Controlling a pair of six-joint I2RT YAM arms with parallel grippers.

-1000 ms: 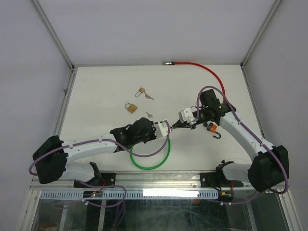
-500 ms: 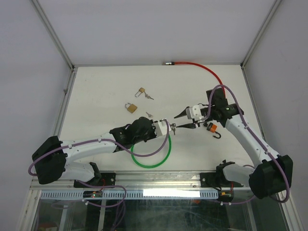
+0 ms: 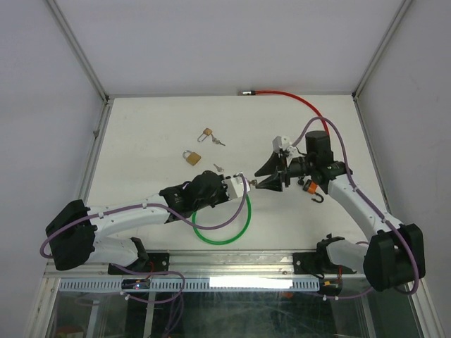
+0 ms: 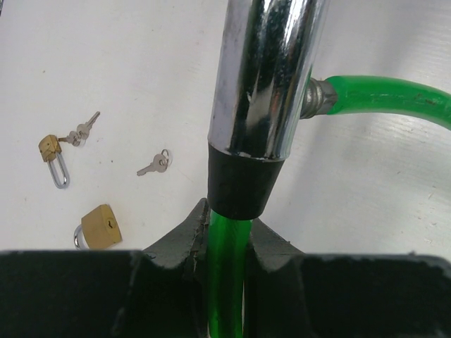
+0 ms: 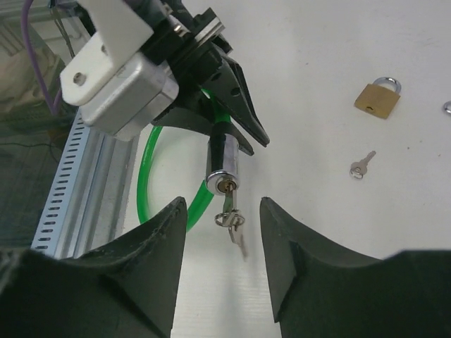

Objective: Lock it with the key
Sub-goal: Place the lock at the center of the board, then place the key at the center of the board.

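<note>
Right wrist view: key (image 5: 227, 201) sits in the chrome lock barrel (image 5: 221, 167), spare key dangling below. Left gripper (image 4: 225, 227) clamps the green cable (image 4: 380, 91) beneath the barrel. Right gripper (image 5: 221, 211) hangs released and empty, jaws flanking the key. Key judged small, rigid, slick; pinch its flat head.

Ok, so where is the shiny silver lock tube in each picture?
Top view: the silver lock tube is tiny, near the middle, just above the green cable loop.
Left wrist view: huge, top centre, with the cable leaving its right side.
Right wrist view: centre, seen end-on, keys hanging from it.
Shared landmark: the green cable, joined to the tube in every view.
</note>
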